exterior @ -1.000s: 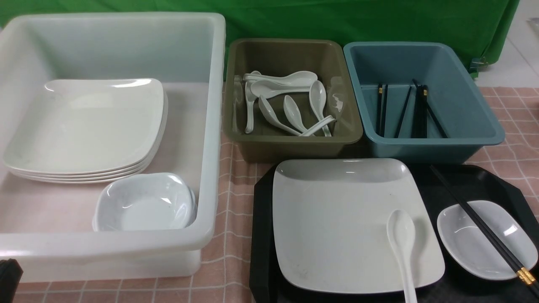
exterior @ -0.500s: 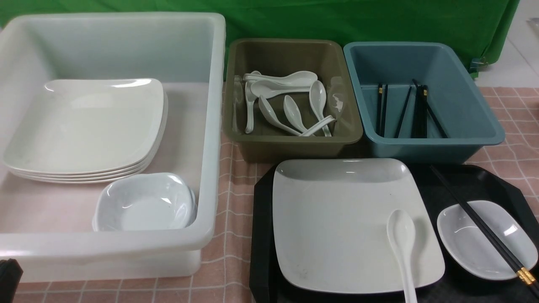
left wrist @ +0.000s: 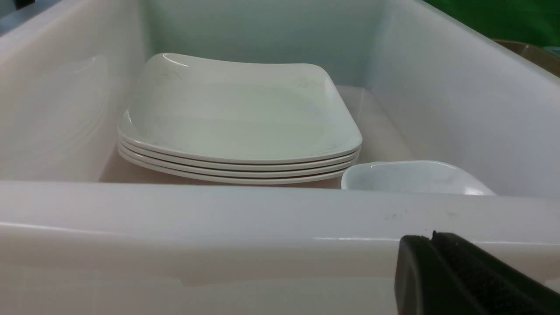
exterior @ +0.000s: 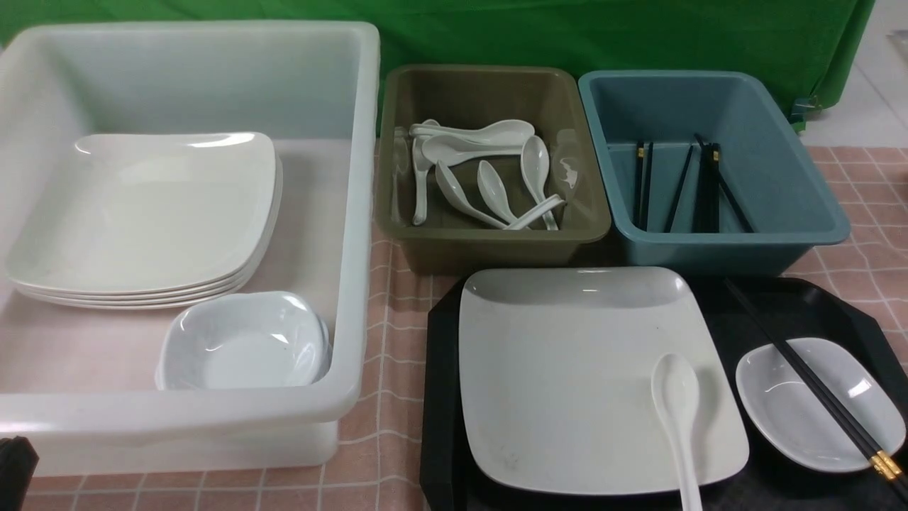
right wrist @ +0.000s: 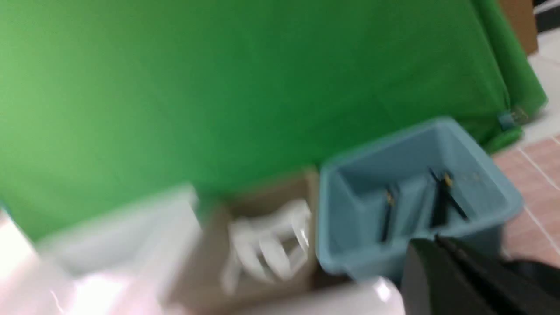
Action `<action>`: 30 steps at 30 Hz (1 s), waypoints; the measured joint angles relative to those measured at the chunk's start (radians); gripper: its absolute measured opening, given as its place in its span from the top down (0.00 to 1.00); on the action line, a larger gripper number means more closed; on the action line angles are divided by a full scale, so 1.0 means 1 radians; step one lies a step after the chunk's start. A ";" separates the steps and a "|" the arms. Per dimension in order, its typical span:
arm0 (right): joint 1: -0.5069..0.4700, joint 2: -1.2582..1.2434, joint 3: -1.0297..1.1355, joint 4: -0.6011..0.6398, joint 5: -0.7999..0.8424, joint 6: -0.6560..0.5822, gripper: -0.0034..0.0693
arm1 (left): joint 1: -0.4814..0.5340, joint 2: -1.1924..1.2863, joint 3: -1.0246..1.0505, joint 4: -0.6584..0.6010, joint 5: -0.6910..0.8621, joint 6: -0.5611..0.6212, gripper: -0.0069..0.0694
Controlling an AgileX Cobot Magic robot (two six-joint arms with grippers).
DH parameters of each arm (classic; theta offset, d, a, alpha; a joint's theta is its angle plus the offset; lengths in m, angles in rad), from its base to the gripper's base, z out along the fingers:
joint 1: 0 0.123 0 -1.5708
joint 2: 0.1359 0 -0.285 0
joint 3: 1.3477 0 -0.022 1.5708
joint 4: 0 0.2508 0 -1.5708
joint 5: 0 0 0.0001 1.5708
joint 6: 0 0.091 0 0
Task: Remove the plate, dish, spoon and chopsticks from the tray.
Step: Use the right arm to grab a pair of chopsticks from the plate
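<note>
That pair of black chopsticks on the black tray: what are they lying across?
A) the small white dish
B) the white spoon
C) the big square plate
A: the chopsticks lie slanted across the dish on the tray, apart from the plate, where the spoon rests.

left gripper (left wrist: 434, 239): jaws closed, black pads pressed flat together with only a thin seam between them, nothing pinched. It sits low and roughly level, pointing forward. Front view catches just a dark corner of the left arm (exterior: 13, 465) at its bottom left edge. right gripper (right wrist: 436, 241): jaws closed too, pads meeting at the tip, empty. Its wrist view is blurred and tilted. right arm is out of frame in the front view.
</note>
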 joint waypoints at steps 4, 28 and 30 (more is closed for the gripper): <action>0.000 0.298 -0.163 -0.108 0.342 -0.075 0.91 | 0.000 0.000 0.000 0.000 0.000 0.000 0.90; 0.002 1.372 -0.540 -0.342 0.530 -0.369 0.24 | 0.000 0.000 0.000 0.000 0.000 0.000 0.90; 0.002 1.393 -0.540 -0.369 0.517 -0.374 0.24 | 0.000 0.000 0.000 0.000 0.000 0.000 0.90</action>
